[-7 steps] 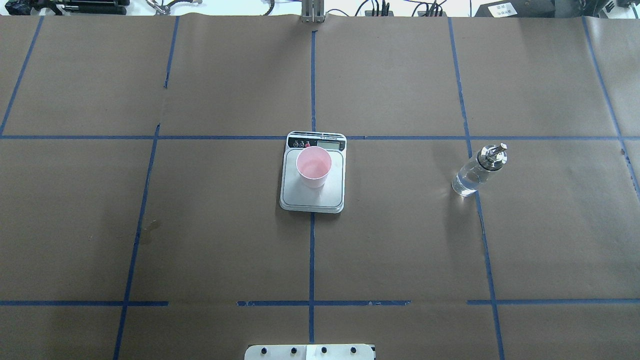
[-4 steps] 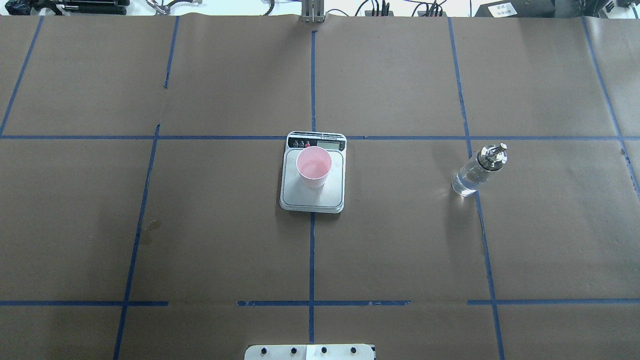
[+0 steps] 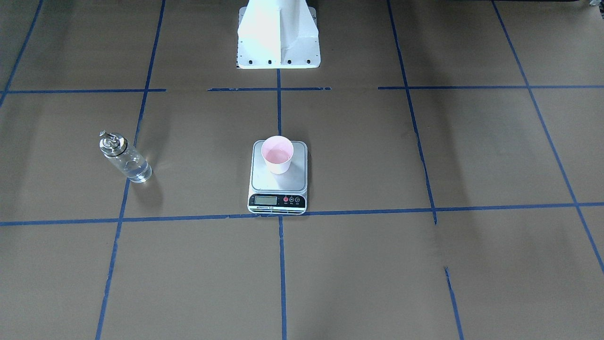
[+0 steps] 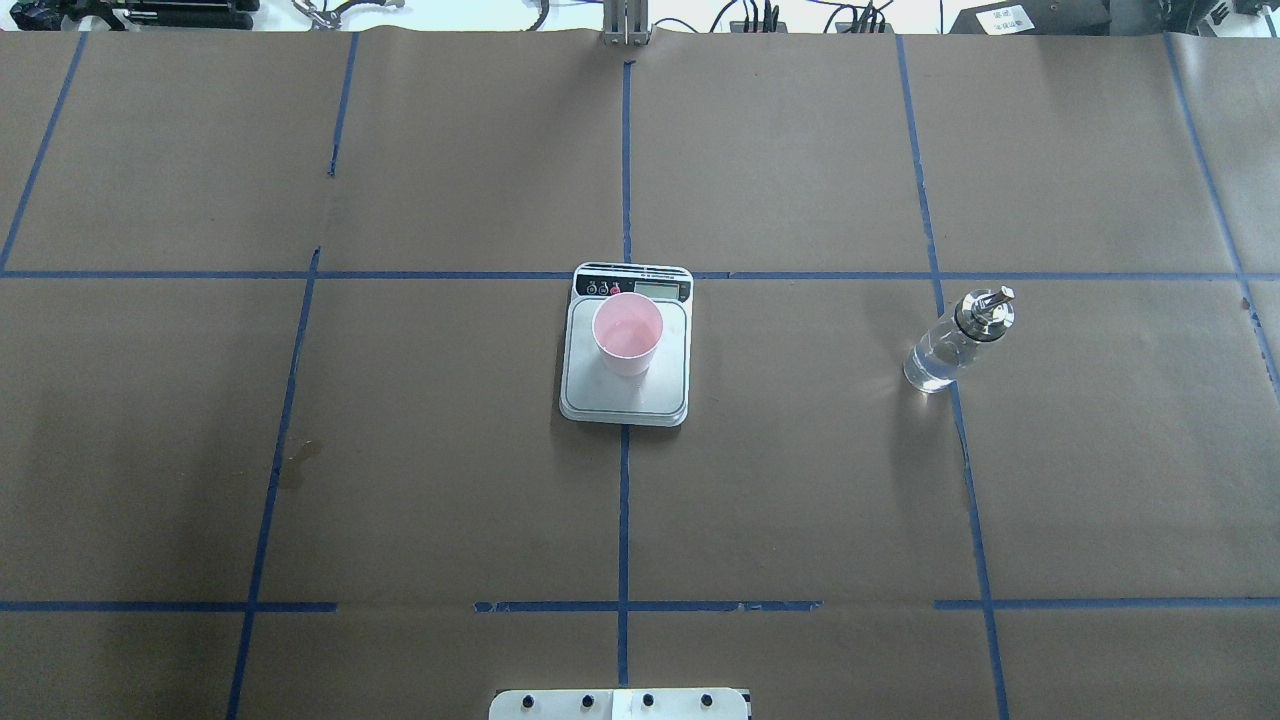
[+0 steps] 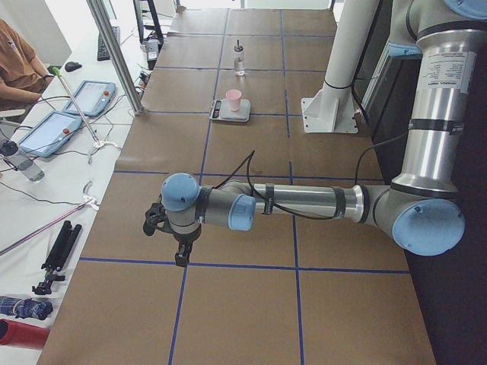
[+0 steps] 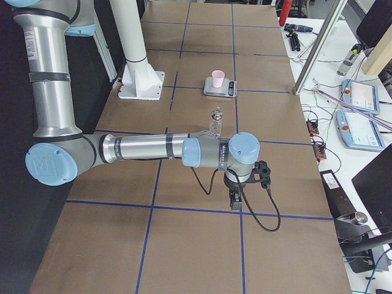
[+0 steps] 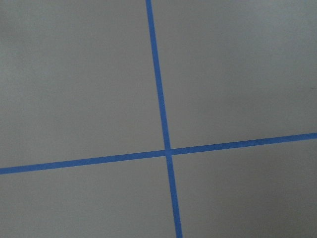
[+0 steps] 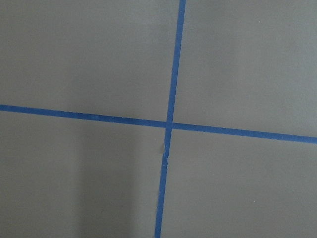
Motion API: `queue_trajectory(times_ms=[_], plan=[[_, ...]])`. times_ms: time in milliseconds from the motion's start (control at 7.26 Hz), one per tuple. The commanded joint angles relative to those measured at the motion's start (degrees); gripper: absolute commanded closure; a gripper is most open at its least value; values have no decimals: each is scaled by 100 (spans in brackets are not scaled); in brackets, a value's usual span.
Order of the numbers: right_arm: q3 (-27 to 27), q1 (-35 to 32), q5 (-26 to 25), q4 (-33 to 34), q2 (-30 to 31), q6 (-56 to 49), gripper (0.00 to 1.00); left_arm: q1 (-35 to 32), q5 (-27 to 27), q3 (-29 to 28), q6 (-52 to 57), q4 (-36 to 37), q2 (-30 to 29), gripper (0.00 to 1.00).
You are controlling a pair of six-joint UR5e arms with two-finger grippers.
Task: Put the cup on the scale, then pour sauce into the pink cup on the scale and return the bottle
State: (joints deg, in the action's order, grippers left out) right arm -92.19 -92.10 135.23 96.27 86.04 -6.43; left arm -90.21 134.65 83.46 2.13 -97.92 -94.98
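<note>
Cup (image 4: 627, 335) unmoved on scale (image 4: 625, 397) (bottle (image 4: 941, 355) too)

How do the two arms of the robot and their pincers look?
Both the left arm and the right arm are silver tubes with pale blue round joint caps and a loose black cable. The left pincer and right pincer are small and black.
</note>
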Motion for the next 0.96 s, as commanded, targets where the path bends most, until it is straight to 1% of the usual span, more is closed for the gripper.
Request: queue_trajectory(times_ms=[0,138,551,827], plan=[[-18,-1,21,312,1,1,0,-6,-27,-32,60,271,23,0],[-18,34,82,322,1,10,0,3,-9,21,68,761,-55,0],[34,464,12,253,-26,18,0,3,-53,100,77,880,-126,0],[95,465,12,252,-34,27,0,3,-44,161,103,950,-56,0]])
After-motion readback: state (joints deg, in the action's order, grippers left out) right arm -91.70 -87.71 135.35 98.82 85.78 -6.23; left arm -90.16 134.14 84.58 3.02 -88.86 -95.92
